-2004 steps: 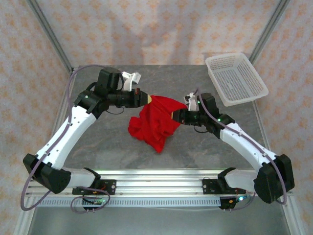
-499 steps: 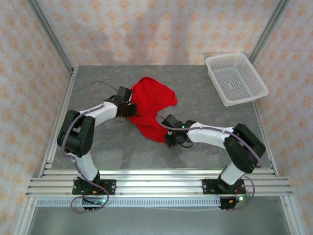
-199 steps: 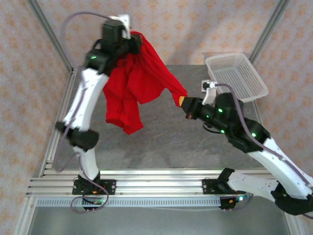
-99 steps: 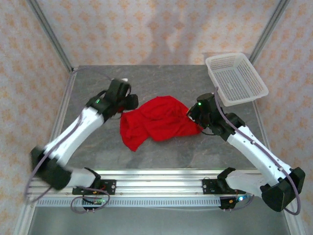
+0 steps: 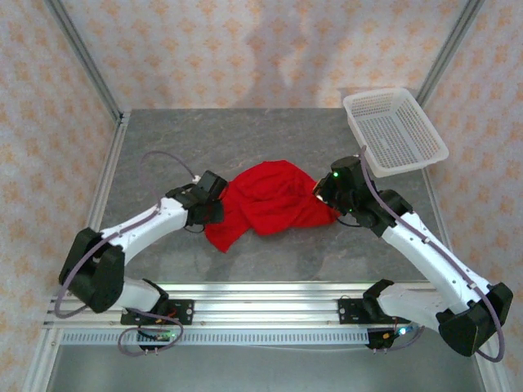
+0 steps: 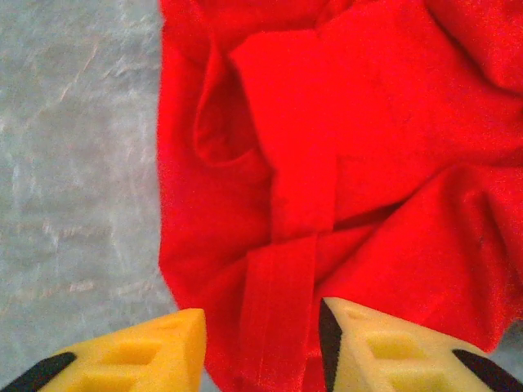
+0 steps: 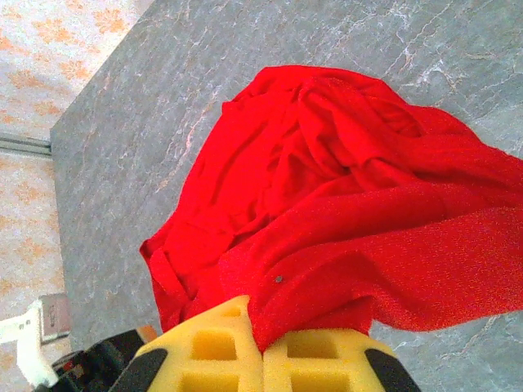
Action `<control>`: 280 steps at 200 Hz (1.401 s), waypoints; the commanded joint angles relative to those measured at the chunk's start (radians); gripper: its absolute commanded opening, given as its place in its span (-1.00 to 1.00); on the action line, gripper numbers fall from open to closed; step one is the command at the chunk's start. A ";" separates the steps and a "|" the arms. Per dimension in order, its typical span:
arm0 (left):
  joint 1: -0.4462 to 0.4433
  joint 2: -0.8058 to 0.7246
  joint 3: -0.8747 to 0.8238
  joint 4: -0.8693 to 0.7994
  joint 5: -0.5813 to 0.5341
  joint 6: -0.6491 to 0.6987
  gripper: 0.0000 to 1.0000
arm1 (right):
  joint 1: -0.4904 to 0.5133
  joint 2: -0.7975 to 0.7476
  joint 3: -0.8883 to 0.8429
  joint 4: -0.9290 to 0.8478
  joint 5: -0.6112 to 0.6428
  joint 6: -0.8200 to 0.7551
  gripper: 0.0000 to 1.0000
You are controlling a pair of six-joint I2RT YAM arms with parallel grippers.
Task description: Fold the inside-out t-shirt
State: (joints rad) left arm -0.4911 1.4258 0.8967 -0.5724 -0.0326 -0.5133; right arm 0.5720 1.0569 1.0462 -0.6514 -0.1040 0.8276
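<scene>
Two grippers are at the cloth, and nothing I would call a fold is in it yet. Nearest me, the left gripper [image 6: 261,331] stands with its jaws partly apart, straddling a hem-like strip at the left edge of the t-shirt [image 5: 270,200]. Cloth lies in the gap, but the pads are not closed down on it, so I judge that side as not gripped. The right gripper [image 7: 261,331] is closed tight, its pads meeting, with a bunch of red cloth pinched between them at the t-shirt's right edge. Between the two, the t-shirt lies on the table [image 5: 245,135] as a rumpled heap about mid-table, bunched and creased, with layers lapped over one another. I can't make out the collar or a clear sleeve, so I can't tell from here which side faces out. As I read it, the job is at its very start. The t-shirt has first to be spread flat, and turned right way out if that is wanted. Only then can the sleeves and body be folded over. Farther off, at the far right corner, the white basket [image 5: 396,131] sits well apart from the t-shirt.
</scene>
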 commanded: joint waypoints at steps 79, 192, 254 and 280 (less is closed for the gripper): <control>-0.007 0.309 0.136 0.111 -0.123 0.066 -0.34 | -0.003 -0.033 0.001 -0.077 0.085 -0.024 -1.00; 0.167 -0.144 0.081 0.082 0.082 0.075 -1.00 | -0.080 -0.081 0.083 -0.180 0.195 -0.055 -1.00; 0.187 -0.390 0.329 -0.100 0.123 0.056 -1.00 | -0.081 -0.147 0.390 -0.259 0.352 -0.201 -1.00; 0.195 -0.355 0.445 -0.215 0.015 0.084 -1.00 | -0.081 -0.177 0.448 -0.247 0.314 -0.232 -1.00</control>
State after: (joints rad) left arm -0.3099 1.0470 1.2564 -0.6407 0.0841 -0.4515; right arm 0.4999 0.9199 1.4406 -0.8753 0.1619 0.6621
